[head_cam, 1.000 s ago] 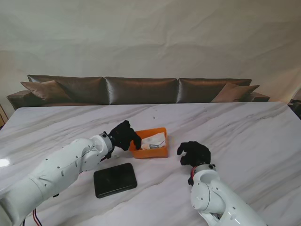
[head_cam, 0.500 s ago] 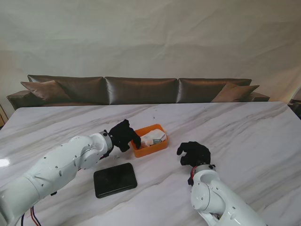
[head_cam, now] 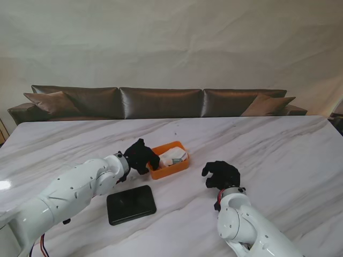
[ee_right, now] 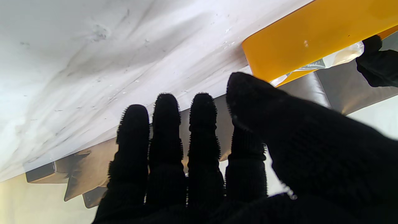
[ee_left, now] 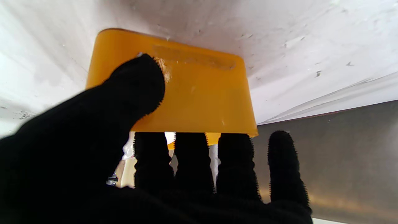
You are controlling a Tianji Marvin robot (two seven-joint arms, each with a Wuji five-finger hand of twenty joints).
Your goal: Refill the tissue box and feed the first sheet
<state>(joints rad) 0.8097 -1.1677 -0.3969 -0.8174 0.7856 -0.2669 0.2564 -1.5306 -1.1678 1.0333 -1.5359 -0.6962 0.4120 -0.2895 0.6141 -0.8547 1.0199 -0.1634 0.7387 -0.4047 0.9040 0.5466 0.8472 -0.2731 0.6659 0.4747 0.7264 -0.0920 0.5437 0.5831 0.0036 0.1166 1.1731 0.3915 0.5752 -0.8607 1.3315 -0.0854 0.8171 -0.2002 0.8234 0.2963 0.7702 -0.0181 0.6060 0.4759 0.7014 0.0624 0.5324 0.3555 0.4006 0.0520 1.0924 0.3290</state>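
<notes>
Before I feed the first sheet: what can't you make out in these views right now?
- Contents of the orange box: in the stand view only a white pack shows, too small to read; in the left wrist view my left hand covers the opening.
- Black lid: any slot is not visible from the stand.
- Right hand: open, apart from the box; its wrist view cuts the box off at the edge.

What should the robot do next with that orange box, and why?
Probably tilt the orange box further. The left robot hand grips its end wall, thumb outside, fingers inside, tilting it. The tissue pack sits inside; the right robot hand waits open, apart from it.
</notes>
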